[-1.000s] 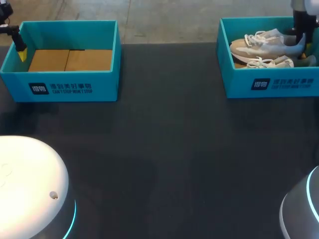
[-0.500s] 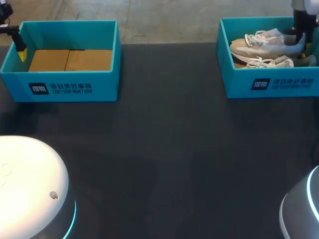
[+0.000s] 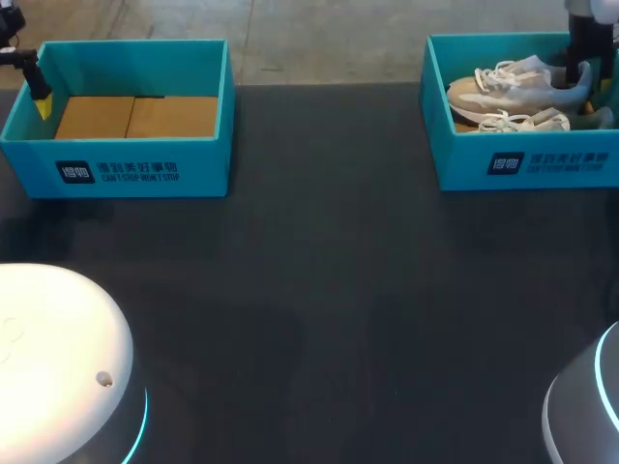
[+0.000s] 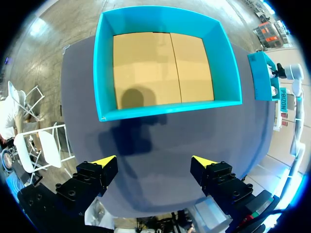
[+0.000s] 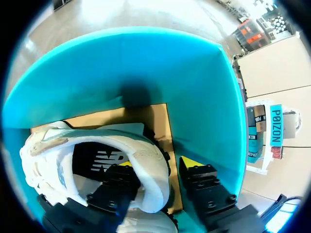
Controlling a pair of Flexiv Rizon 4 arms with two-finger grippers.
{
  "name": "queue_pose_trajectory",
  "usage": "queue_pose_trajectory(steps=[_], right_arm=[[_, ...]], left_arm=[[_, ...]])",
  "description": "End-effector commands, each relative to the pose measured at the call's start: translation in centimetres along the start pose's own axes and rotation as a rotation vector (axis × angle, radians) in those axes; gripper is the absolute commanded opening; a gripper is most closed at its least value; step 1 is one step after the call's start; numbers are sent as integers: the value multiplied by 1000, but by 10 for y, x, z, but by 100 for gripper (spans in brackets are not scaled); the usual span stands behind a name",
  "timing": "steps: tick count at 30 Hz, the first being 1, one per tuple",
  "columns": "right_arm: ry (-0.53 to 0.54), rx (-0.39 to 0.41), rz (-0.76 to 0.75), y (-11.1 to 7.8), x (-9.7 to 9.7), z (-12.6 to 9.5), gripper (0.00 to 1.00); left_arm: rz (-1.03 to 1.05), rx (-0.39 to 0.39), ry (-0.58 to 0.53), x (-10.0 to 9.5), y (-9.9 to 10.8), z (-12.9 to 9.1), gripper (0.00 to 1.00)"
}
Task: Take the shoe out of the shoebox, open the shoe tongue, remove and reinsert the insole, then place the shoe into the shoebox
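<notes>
The right teal shoebox (image 3: 522, 164) holds two pale sneakers. The upper shoe (image 3: 508, 87) lies on its side above the second shoe (image 3: 527, 121). My right gripper (image 3: 581, 75) hangs over the upper shoe's heel. In the right wrist view one finger is inside the shoe (image 5: 97, 145) and the other outside, astride the heel collar. There my right gripper (image 5: 158, 164) is open, with a gap between the outer finger and the heel. My left gripper (image 4: 154, 161) is open and holds nothing. It hovers over the table beside the empty left shoebox (image 4: 165, 109).
The left shoebox (image 3: 135, 169) stands at the back left with a bare cardboard floor, and my left gripper (image 3: 41, 101) is at its left wall. The right box wall (image 5: 209, 97) rises close beside my right gripper's outer finger. Dark table (image 3: 319, 319) lies between the boxes.
My right gripper's fingers have spread apart at the shoe's heel, and the heel has barely moved in the box. The left arm has not moved.
</notes>
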State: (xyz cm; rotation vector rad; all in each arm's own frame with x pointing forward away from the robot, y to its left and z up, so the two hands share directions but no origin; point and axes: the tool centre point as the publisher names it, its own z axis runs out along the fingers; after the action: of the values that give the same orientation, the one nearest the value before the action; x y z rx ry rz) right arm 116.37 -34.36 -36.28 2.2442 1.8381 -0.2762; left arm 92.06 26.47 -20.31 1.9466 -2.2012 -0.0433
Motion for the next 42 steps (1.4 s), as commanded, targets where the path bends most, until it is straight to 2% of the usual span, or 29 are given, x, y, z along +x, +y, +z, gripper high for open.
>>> queue_pose_trajectory(steps=[1, 4, 5, 6, 14, 21, 36, 42], right_arm=[[0, 0, 2, -1, 0, -6, 72], [2, 0, 4, -3, 0, -13, 79], [-2, 4, 10, -4, 0, -16, 86], [-2, 4, 10, -5, 0, -19, 100], [23, -11, 11, -13, 2, -46, 100], [61, -42, 5, -27, 8, -79, 100], [158, -19, -2, -86, 16, -146, 100], [195, -4, -25, -113, 20, -164, 100]], left_arm=[[0, 2, -2, 0, 2, 0, 100], [0, 2, -2, 0, 2, 0, 100], [0, 2, -2, 0, 2, 0, 100], [0, 2, -2, 0, 2, 0, 100], [0, 2, -2, 0, 2, 0, 100], [0, 2, -2, 0, 2, 0, 100], [0, 2, -2, 0, 2, 0, 100], [0, 2, -2, 0, 2, 0, 100]])
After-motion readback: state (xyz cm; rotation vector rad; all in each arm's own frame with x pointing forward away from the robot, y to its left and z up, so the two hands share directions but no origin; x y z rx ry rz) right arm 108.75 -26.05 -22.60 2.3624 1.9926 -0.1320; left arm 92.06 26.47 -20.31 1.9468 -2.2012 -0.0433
